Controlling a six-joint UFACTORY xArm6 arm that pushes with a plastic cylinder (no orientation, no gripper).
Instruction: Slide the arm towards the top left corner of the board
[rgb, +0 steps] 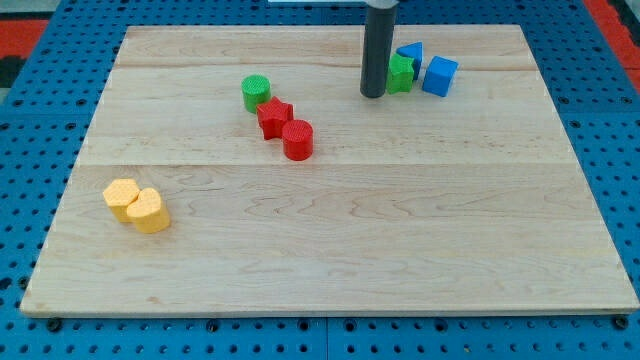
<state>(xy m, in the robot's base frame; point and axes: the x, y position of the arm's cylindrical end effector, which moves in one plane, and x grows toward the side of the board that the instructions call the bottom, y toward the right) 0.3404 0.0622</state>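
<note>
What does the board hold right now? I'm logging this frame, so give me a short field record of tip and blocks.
tip: my tip, near the view's top, right of centre
beside tip: green block, just right of it
blue blocks: blue cube and another blue block, right of the green one
centre cluster: green cylinder, red star, red cylinder
lower left: two yellow blocks, touching
board: wooden board

You see a pale, smooth wooden board (330, 240) with fine grain lines under the dark, matt rod (378, 50).
</note>
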